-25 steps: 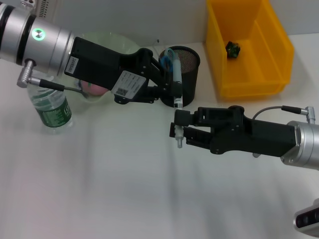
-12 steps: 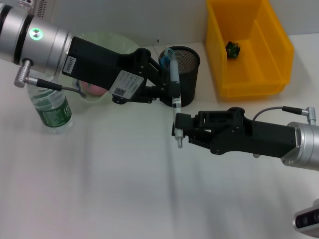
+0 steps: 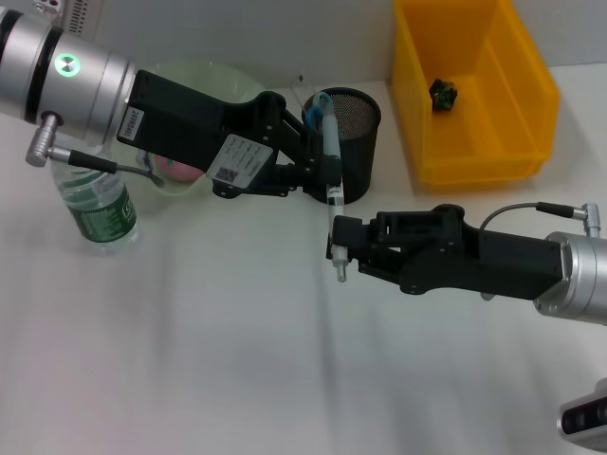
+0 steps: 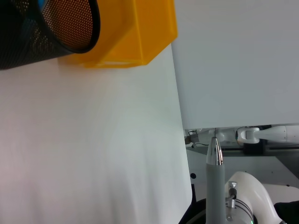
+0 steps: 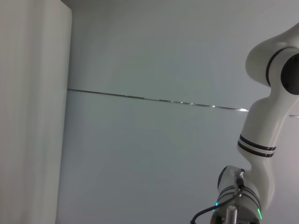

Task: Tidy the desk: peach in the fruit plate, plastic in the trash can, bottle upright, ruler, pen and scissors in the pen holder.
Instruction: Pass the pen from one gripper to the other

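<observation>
My left gripper (image 3: 329, 172) is shut on the far part of a grey pen (image 3: 331, 156), held nearly level in front of the black mesh pen holder (image 3: 360, 118). My right gripper (image 3: 341, 248) is shut on the pen's near part, and its white end sticks out towards me. The pen's silver tip shows in the left wrist view (image 4: 214, 156). The scissors' blue handles (image 3: 318, 102) stick out of the holder. The peach (image 3: 178, 172) lies in the fruit plate (image 3: 204, 72), partly hidden by my left arm. The bottle (image 3: 97, 207) stands upright. I cannot make out the ruler.
The yellow trash can (image 3: 517, 85) stands at the back right with a small dark crumpled piece (image 3: 442, 92) inside. It also shows beside the pen holder (image 4: 42, 37) in the left wrist view (image 4: 140, 32). The white desk (image 3: 218, 360) stretches in front.
My left gripper has shifted slightly left and tilted the pen's far end that way. The pen's near end and my right gripper have stayed almost in place.
</observation>
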You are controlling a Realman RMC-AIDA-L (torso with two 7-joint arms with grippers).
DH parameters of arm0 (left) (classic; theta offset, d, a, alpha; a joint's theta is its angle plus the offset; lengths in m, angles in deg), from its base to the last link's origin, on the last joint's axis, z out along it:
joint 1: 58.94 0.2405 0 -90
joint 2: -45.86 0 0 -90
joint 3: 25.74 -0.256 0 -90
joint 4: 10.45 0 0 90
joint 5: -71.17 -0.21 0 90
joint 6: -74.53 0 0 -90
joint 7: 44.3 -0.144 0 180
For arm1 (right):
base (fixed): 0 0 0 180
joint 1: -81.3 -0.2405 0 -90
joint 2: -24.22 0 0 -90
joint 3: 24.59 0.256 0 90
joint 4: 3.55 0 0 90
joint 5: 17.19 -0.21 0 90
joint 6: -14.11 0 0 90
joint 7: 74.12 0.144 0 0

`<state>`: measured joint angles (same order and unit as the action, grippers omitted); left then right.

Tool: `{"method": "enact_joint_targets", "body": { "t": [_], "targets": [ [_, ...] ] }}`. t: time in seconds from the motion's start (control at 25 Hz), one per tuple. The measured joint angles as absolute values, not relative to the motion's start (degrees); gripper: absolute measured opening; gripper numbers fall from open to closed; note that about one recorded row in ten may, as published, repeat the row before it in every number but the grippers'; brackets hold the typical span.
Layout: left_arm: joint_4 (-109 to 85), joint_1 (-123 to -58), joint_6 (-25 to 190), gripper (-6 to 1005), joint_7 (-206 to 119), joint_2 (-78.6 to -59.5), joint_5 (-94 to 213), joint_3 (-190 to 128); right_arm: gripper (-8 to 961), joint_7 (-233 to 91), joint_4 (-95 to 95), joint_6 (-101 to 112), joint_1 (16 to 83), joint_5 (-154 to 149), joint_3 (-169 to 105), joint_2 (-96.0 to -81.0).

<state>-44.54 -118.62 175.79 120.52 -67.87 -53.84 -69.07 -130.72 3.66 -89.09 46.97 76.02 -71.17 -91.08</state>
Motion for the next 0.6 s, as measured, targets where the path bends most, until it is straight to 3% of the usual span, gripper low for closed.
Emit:
{"method": "enact_joint_targets", "body": {
  "t": [0.4,0.6],
  "targets": [
    [-44.6,-118.4,175.0,268,119.6,-67.84,-53.8,-69.0,199,-130.7,3.5,-88.7,46.8,76.1,-71.5,-91.09],
    [-44.6,-118.2,175.0,465,119.0,-67.96,-53.5,-69.0,201,-130.7,3.1,-88.6,46.7,76.1,-71.5,-91.08]
  ]
}}
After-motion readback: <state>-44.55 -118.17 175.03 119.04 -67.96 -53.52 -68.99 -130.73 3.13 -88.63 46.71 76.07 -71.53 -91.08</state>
